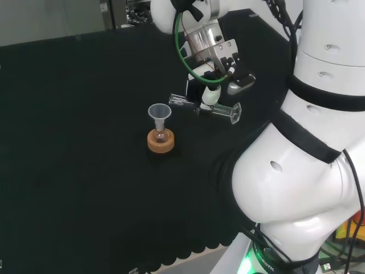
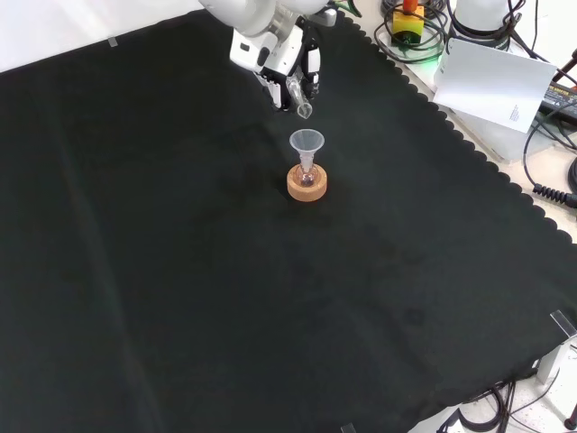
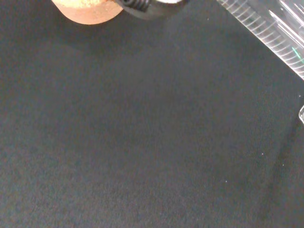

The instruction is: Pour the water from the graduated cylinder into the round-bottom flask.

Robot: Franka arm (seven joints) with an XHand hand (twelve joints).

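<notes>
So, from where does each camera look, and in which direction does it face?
Head view: behind and above the base, facing the bench; white arm links at right, hand holding the graduated cylinder.
Front view: opposite, looking down on the cloth; hand at top.
Wrist view: at the wrist, facing the cloth.
All show the cork stand.

The clear plastic graduated cylinder lies nearly horizontal above the cloth, right of the small clear round-bottom flask in the head view.

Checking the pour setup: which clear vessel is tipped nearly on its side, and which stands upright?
The graduated cylinder, held in the robot hand, is tipped. The round-bottom flask stands upright in its cork ring, a funnel on top.
</notes>
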